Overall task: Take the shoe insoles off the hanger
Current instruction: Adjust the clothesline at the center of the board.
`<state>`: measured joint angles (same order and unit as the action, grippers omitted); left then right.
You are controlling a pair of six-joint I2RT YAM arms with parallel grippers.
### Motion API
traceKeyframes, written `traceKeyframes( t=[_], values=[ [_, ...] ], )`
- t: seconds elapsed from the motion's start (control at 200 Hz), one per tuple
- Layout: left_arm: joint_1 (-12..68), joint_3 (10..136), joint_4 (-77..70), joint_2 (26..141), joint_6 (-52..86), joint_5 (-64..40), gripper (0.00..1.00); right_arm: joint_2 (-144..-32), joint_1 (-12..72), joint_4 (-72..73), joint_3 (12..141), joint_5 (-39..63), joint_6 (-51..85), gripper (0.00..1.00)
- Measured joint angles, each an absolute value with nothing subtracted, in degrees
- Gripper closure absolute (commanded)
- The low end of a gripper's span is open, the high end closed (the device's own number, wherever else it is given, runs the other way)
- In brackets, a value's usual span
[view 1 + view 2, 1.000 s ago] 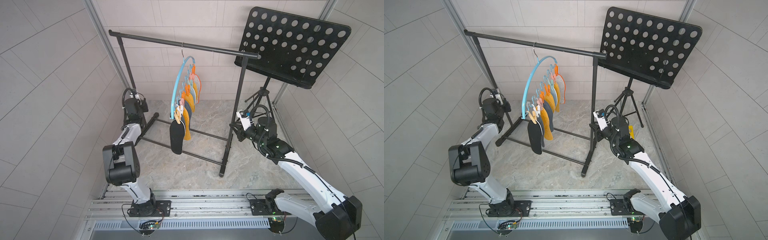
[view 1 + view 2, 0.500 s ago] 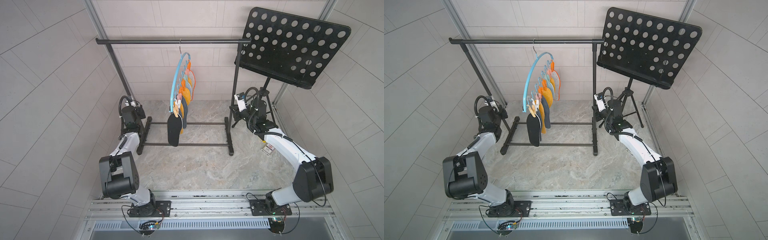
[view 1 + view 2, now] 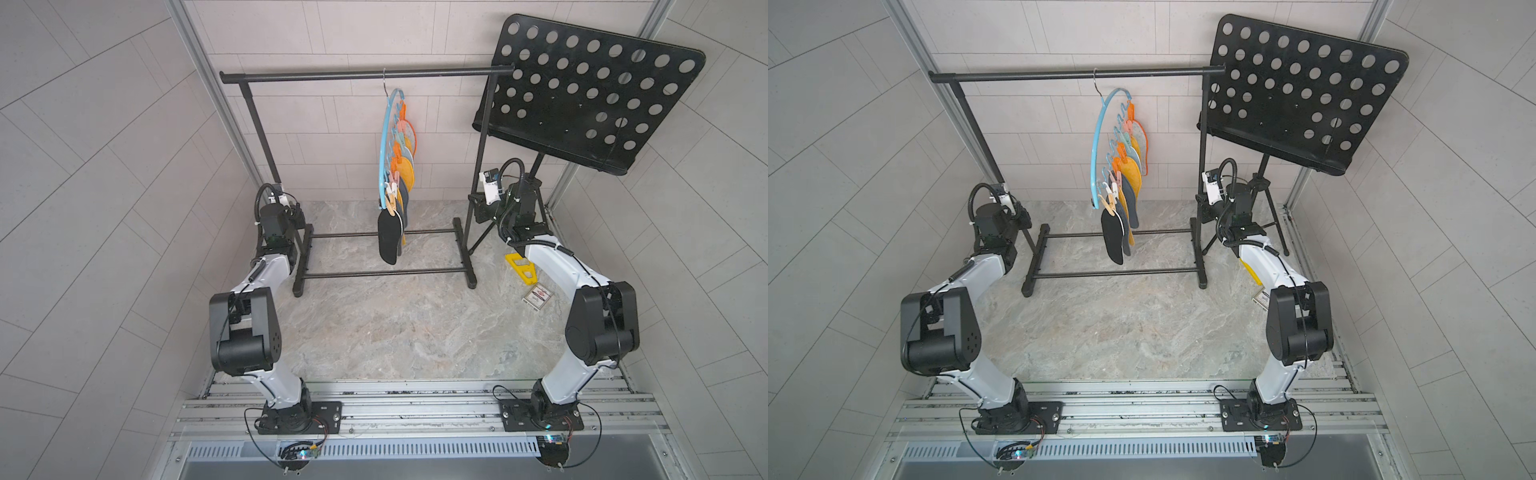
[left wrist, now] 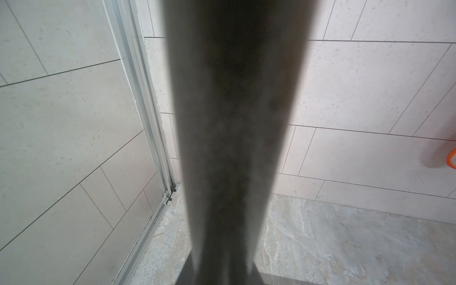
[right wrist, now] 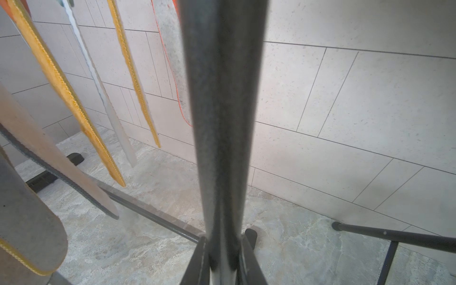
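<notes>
The light-blue hanger (image 3: 384,137) hangs by its hook from the black garment rack's top bar (image 3: 353,75). Several shoe insoles (image 3: 388,239) are clipped along it, orange-yellow ones (image 3: 1129,170) higher and dark ones (image 3: 1112,241) lowest. My left gripper (image 3: 296,214) is shut on the rack's left post (image 4: 227,123), which fills the left wrist view. My right gripper (image 3: 478,208) is shut on the right post (image 5: 222,98), with a finger (image 5: 197,261) on either side of it. In the right wrist view the insoles (image 5: 61,81) hang edge-on beside that post.
A black perforated music stand (image 3: 582,95) stands at the back right, one tripod leg (image 5: 394,237) near the rack's foot. A yellow plastic piece (image 3: 519,268) and a small card box (image 3: 537,296) lie under my right arm. Tiled walls close in on both sides.
The rack has swung from a skewed angle to square with the back wall, both arms moving with its posts. The hanger and insoles came along with it.
</notes>
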<state>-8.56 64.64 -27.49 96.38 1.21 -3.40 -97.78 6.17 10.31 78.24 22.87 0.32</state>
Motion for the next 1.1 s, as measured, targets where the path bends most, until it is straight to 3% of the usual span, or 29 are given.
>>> traceKeyframes(
  t=[0.095, 0.205, 0.275, 0.36, 0.39, 0.44, 0.791, 1.101],
  values=[
    [-8.58, 65.63, -26.35, 96.71, 1.13, -4.47, 0.73, -97.45, 6.07, 10.44, 77.19, 23.16, 1.26, 0.57],
    [-8.19, 67.05, -22.28, 96.47, 3.25, -7.68, 0.55, -96.75, 6.24, 8.56, 74.0, 23.11, 2.39, 0.43],
    [-7.84, 67.24, -18.33, 95.68, 4.38, -8.45, 0.42, -96.01, 6.48, 7.51, 71.75, 22.7, 2.63, 0.38],
    [-7.4, 67.24, -12.05, 93.71, 5.87, -8.8, 0.35, -93.97, 6.55, 5.69, 68.93, 22.57, 2.63, 0.35],
    [-7.29, 67.18, -9.78, 92.71, 6.39, -8.99, 0.23, -92.92, 6.61, 5.19, 67.83, 22.5, 2.79, 0.34],
    [-7.01, 66.76, -6.48, 90.74, 6.66, -9.47, 0.12, -90.91, 6.7, 4.27, 66.06, 22.13, 3.05, 0.32],
    [-6.31, 62.78, 14.46, 74.54, 14.44, -8.47, 0.12, -76.58, 6.9, 0.45, 54.37, 20.29, 6.31, 0.32],
    [1.91, 40.64, 26.83, 59.94, 33.82, -12.91, 0.21, -65.41, 13.67, -8.36, 48.16, 18.87, 12.49, 0.37]
  ],
)
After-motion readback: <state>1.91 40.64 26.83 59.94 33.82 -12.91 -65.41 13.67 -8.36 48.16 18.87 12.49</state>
